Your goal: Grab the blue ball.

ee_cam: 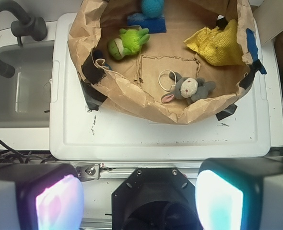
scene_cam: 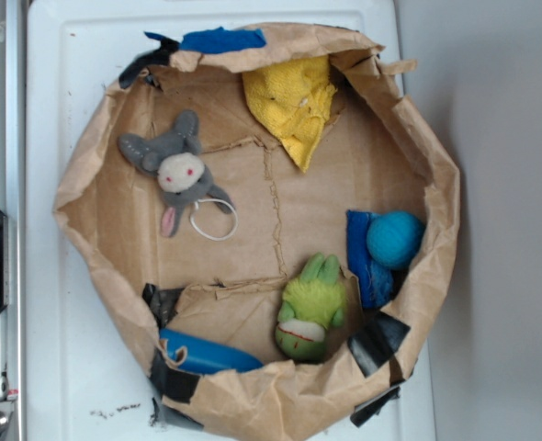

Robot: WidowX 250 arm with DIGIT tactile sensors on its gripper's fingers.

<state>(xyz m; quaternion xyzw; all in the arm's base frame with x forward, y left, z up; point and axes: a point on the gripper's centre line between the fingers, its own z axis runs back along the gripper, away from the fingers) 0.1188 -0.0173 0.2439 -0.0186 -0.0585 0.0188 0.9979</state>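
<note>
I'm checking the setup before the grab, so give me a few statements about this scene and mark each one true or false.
1. The blue ball rests against the blue cloth. True.
2. The pincer is shut on the ball. False: it is open, outside the paper bin, with nothing between its fingers.
3. The green plush lies between the ball and the glossy blue object in the exterior view. True.
4. The yellow cloth covers the ball. False: the cloth lies across the bin from it, and the ball is uncovered.
5. A white ring lies next to the grey plush. True.
</note>
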